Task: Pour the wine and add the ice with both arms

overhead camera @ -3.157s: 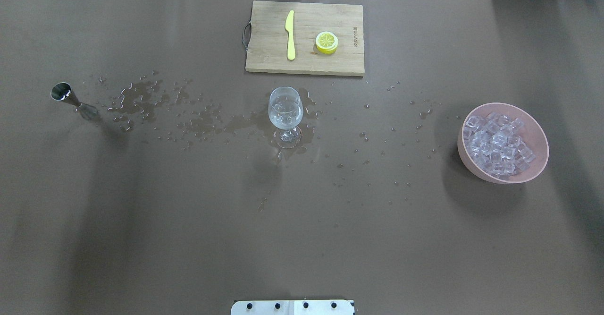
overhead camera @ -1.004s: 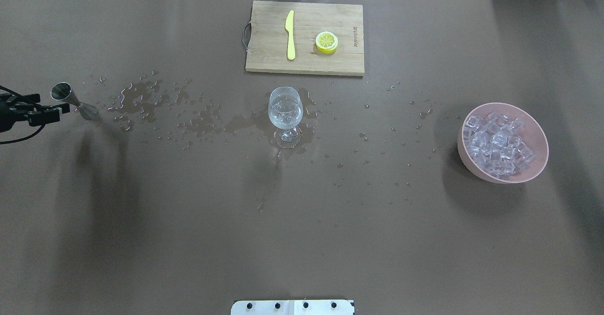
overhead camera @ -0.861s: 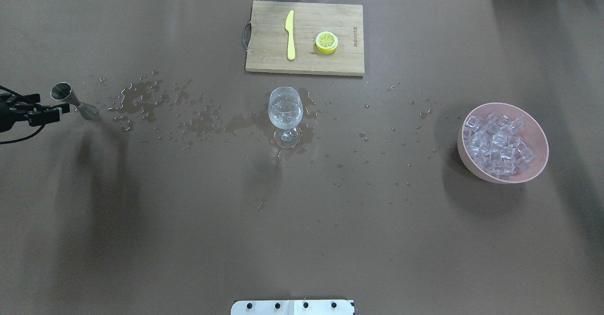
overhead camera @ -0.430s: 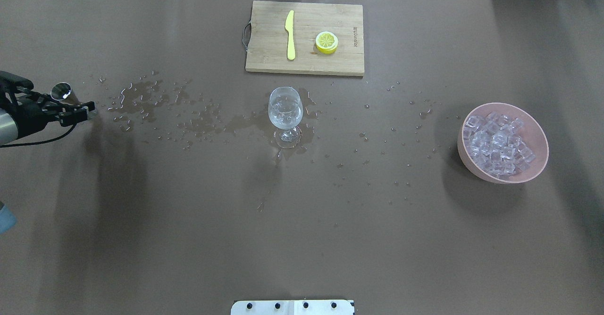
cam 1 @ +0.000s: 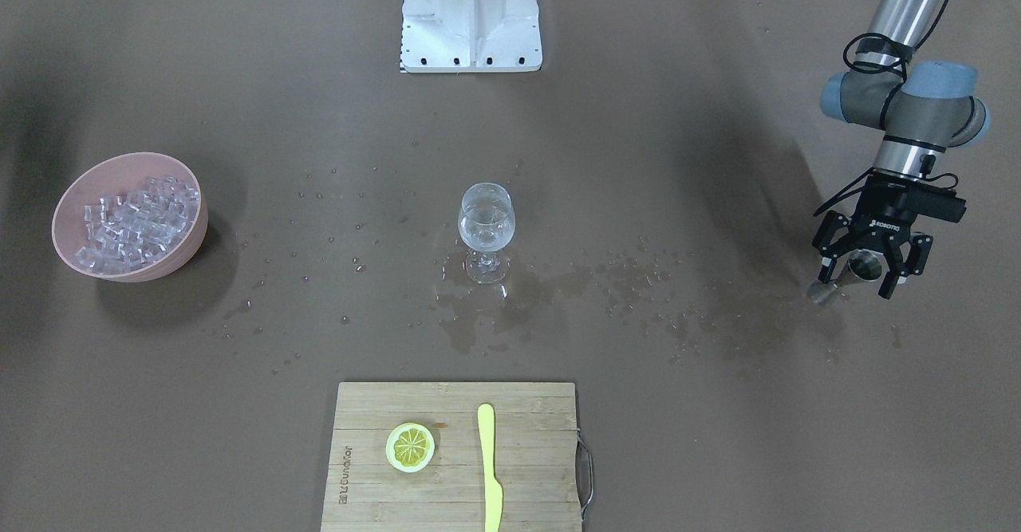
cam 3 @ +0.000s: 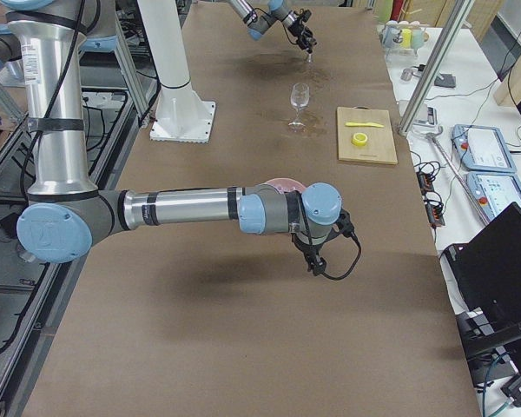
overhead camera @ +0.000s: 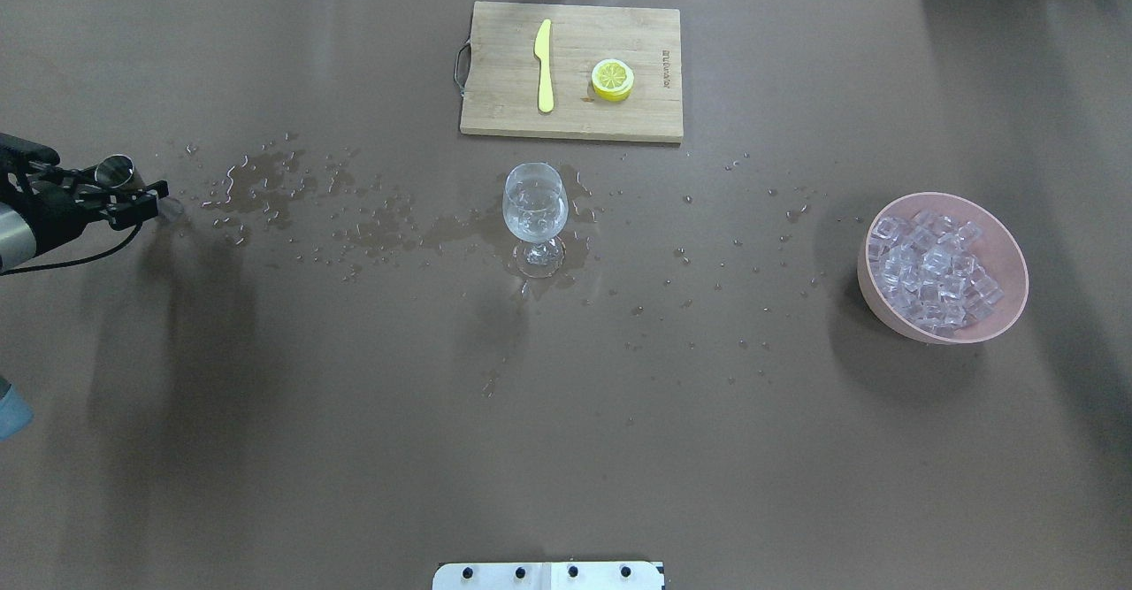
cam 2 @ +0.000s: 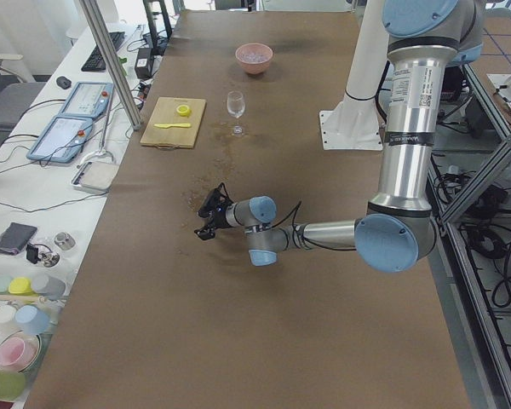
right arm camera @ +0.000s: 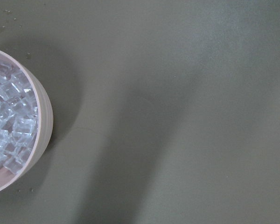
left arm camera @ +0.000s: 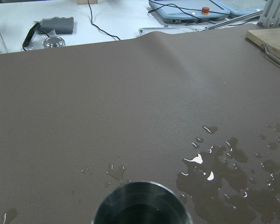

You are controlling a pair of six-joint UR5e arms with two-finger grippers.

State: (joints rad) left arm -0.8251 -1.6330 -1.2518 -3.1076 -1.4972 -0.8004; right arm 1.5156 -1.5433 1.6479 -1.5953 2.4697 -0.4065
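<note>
**A:** Nearest us, the right gripper (cam 3: 316,263) hangs by the pink bowl (overhead camera: 871,294) w/ the ice (overhead camera: 933,267) piled in it. Jaws apart or together? Wide apart.

**B:** Yes, apart. Mid-table we've got the wine glass (overhead camera: 534,205) upright, a bit of clear wine (cam 1: 486,233) inside. Left gripper (cam 1: 856,281) has its fingers spread either side of the steel jigger (cam 1: 861,263). Off to one side is the cutting board (overhead camera: 619,112) w/ the lemon slice (overhead camera: 612,79).

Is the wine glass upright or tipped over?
Upright: the wine glass stands on its foot, stem vertical, bowl opening upward.
</note>
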